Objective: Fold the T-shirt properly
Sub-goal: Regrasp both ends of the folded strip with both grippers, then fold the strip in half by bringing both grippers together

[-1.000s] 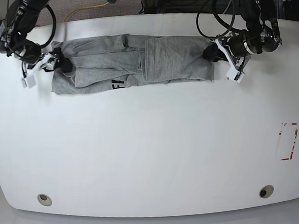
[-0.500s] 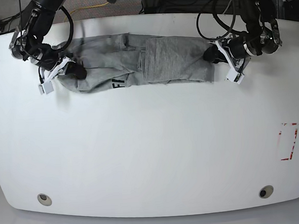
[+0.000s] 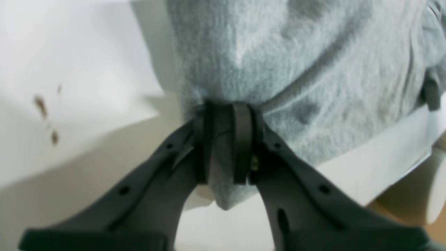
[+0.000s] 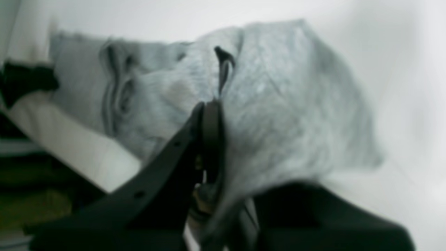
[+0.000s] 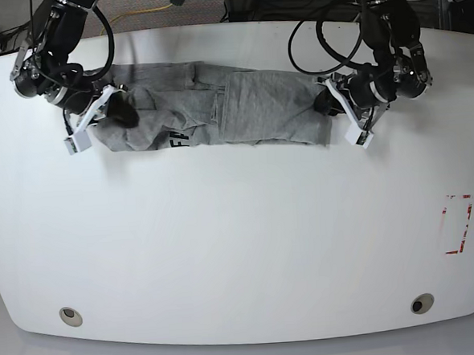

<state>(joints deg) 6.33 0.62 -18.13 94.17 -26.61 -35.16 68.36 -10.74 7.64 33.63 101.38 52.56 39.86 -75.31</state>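
In the base view the T-shirt (image 5: 209, 115) lies as a long crumpled grey band along the far edge of the white table (image 5: 241, 242), nearer the far left corner than the right, with a scrap of black lettering (image 5: 181, 137) showing at its near hem and a folded panel overlapping its right half. The right gripper (image 5: 120, 110), at this view's left, sits on the shirt's left end with its black fingers closed on the cloth, which bunches around it. The left gripper (image 5: 326, 101), at this view's right, is pressed against the shirt's right end, clamped on the fabric at that edge. A red-and-white marking (image 5: 457, 224) lies by the table's right edge, and two round fittings (image 5: 69, 316) sit near the near edge. In the left wrist view the left gripper (image 3: 226, 139) has its two dark pads (image 3: 240, 139) drawn nearly together with a fold of grey T-shirt (image 3: 278, 62) pinched between them; a tongue of cloth hangs out below the pads, and the rest spreads away over the white table (image 3: 69, 62). In the right wrist view, which is blurred, the right gripper (image 4: 209, 139) has its fingers closed together on a bunched ridge of the T-shirt (image 4: 278, 104), whose heathered cloth rises in soft wrinkles over the table (image 4: 400, 69).
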